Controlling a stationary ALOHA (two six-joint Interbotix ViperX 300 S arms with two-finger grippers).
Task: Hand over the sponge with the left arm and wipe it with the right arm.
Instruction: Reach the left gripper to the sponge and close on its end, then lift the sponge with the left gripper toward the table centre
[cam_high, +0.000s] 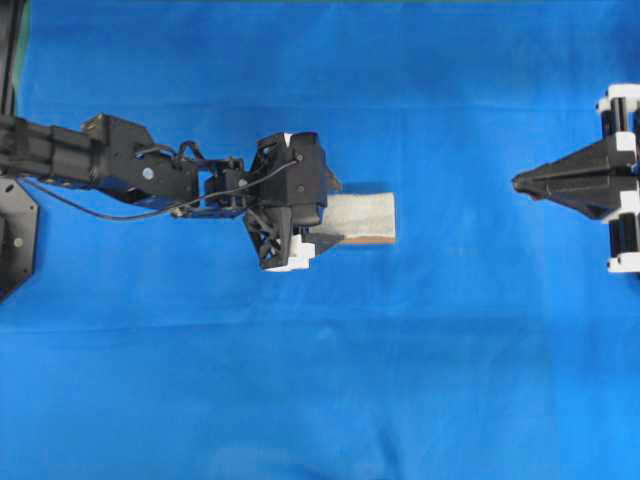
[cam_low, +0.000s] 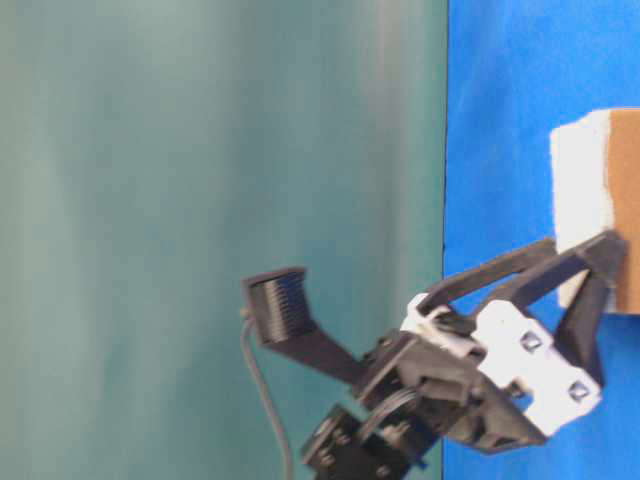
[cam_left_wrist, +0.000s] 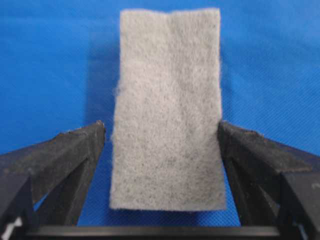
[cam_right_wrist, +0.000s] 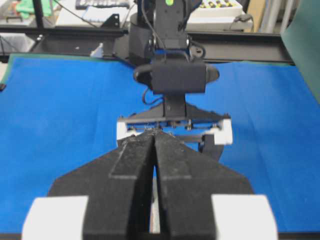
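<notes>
Straddling the sponge (cam_high: 362, 217) with fingers (cam_left_wrist: 75, 150) wide apart, not yet touching, left gripper (cam_high: 330, 213) needs to close evenly on both long sides. Sponge lies flat on blue tabletop (cam_high: 320, 380), mid-scene, long axis left-right, pointing toward right gripper (cam_high: 520, 182), fingers together, well apart
</notes>
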